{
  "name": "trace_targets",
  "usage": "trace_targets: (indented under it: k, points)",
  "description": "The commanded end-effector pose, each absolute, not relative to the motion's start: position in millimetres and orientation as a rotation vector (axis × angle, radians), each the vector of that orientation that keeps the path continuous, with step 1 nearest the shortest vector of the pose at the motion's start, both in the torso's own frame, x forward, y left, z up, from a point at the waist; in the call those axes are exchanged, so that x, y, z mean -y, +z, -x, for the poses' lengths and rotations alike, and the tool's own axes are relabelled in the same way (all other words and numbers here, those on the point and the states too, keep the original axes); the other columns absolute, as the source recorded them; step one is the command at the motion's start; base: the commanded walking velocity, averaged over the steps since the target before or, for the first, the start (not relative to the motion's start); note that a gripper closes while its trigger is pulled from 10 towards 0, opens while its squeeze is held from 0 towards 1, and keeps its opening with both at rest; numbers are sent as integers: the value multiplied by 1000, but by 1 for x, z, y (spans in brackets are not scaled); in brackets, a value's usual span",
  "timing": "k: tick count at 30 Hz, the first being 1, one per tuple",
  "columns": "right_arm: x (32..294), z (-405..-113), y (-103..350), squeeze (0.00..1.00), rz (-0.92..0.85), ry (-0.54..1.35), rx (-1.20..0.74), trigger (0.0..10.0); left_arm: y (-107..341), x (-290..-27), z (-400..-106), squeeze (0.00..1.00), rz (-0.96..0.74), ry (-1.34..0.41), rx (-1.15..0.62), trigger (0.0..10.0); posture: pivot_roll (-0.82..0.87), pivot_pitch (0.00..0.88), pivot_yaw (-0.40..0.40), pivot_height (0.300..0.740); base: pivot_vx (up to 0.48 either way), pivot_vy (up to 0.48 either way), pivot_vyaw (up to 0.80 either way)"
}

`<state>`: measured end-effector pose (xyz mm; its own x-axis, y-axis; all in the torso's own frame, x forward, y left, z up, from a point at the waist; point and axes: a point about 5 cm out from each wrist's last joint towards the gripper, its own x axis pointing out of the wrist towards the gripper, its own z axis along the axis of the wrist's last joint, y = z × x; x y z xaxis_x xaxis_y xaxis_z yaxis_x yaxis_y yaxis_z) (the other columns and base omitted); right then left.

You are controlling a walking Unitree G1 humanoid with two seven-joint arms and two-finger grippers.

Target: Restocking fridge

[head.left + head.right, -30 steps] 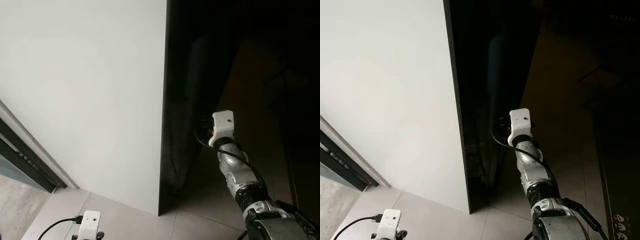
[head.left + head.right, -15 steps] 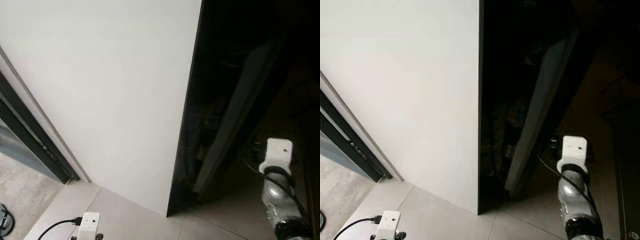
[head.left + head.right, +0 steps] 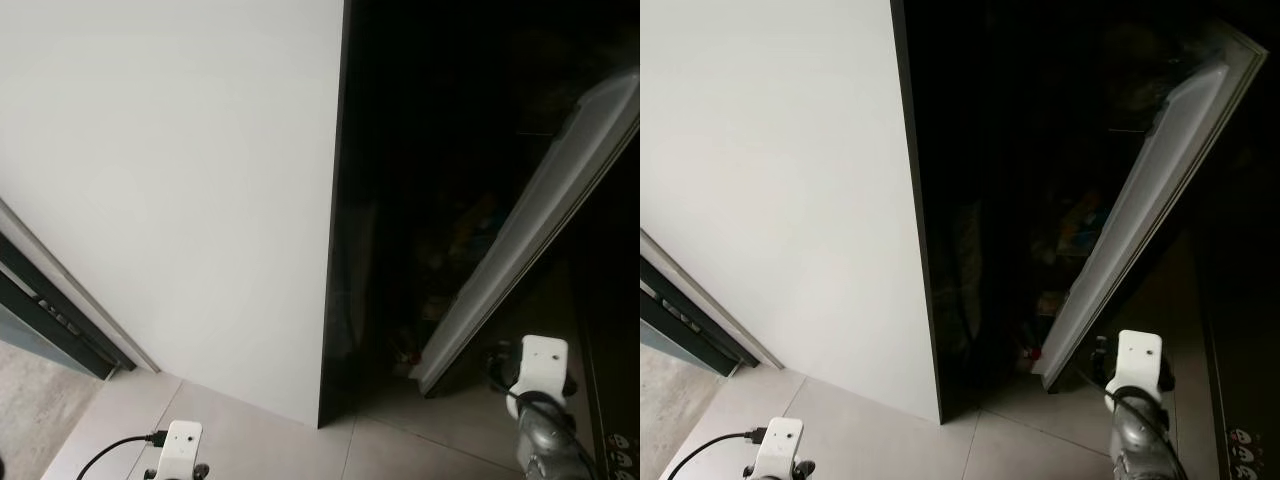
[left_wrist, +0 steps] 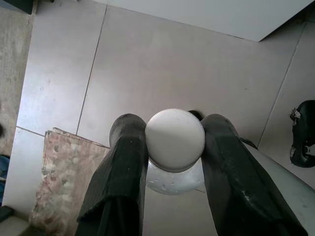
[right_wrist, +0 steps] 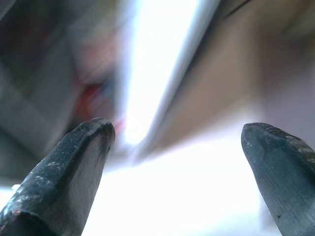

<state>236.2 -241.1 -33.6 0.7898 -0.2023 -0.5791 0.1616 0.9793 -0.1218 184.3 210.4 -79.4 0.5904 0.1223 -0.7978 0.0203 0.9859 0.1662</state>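
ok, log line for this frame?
fridge door: ajar, interior dark | right tool: open, by door's lower edge | left tool: shut on white-capped bottle, over floor tiles

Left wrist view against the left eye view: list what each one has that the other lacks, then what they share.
Left wrist view alone: the left gripper shut on a white-capped bottle, and a worn mat on the floor.

Left eye view alone: the dark fridge interior, its door swung partly open, and the right arm's wrist near the door's lower corner.

Shared: the pale tiled floor and the white side panel.
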Motion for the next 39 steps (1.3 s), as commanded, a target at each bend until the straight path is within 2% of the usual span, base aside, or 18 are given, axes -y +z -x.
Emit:
trace_targets:
  k: [1,3,4,5,7,9,16,20,25,32,39]
  points:
    - [221,-214,-57,0,75,-44,-792,10000,-81,-212,-182,0,-185,49,-954,10000,4,62,9,740,0,0,0]
    - [205,-184,-80,0,99,37,-948,10000,-80,-212,-183,0,-182,54,-951,10000,21,57,8,740,0,0,0]
    - [205,-184,-80,0,99,37,-948,10000,-80,-212,-183,0,-182,54,-951,10000,21,57,8,740,0,0,0]
    - [203,-167,-89,0,131,61,-1024,10000,-79,-213,-184,0,-173,61,-947,10000,29,55,5,740,0,0,0]
    - [202,-158,-93,0,157,83,-1062,10000,-79,-213,-184,0,-167,64,-945,10000,36,50,3,740,0,0,0]
    - [206,-152,-95,0,109,14,-1081,10000,-80,-214,-183,0,-167,63,-947,10000,30,50,6,740,0,0,0]
    - [213,-148,-95,0,28,-75,-1062,10000,-82,-215,-178,0,-168,51,-965,10000,19,47,12,740,0,0,0]
    - [227,-160,-85,0,14,-181,-928,10000,-82,-212,-178,0,-166,32,-970,10000,21,40,11,740,0,0,0]
    - [218,-168,-83,0,64,-102,-894,10000,-83,-210,-177,0,-195,0,-981,10000,26,39,10,740,0,0,0]
    - [203,-165,-88,0,73,-39,-957,10000,-84,-214,-173,0,-201,13,-992,10000,27,53,11,740,0,-35,0]
    - [198,-162,-90,0,74,-17,-963,10000,-85,-213,-173,0,-203,3,-998,10000,16,64,16,740,0,-314,738]
